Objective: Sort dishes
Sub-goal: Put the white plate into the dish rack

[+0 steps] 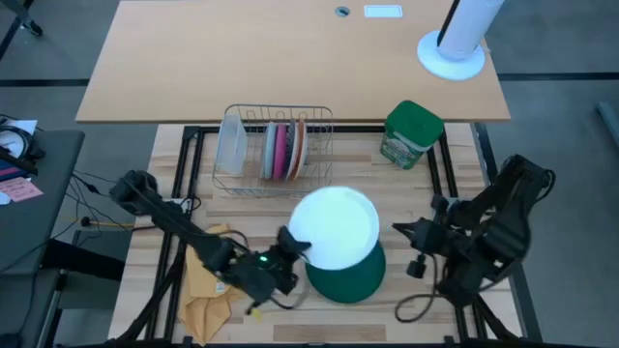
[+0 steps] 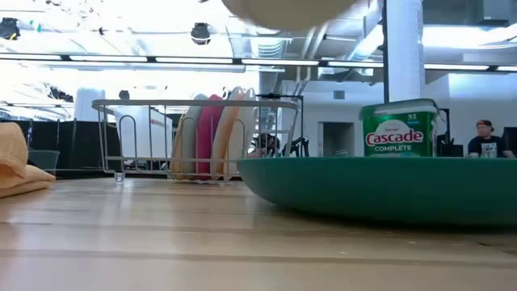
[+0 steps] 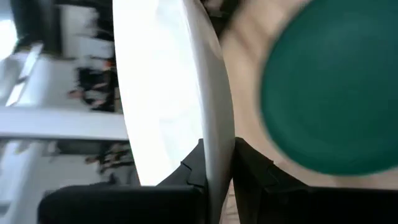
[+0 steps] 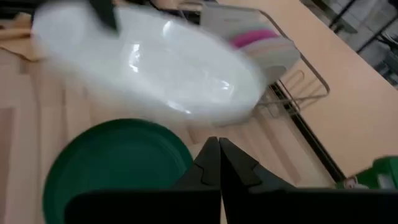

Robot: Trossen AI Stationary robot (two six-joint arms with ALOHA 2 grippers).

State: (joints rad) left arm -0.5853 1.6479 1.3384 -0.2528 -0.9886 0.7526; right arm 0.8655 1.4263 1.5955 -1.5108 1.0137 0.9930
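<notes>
Green canister (image 2: 399, 132) reads "CASCADE COMPLETE"; left pincer (image 3: 216, 163) grips white plate (image 1: 334, 228)

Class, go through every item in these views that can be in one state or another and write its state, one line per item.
White plate: lifted off the table, held by its rim.
Left gripper: jaws shut on the white plate's edge.
Green plate: lying right side up on the table.
Small plates: standing on edge in the wire rack.
Frosted container: upright in the rack.
Green canister: upright, lid closed.
Right gripper: jaws shut, empty.
</notes>
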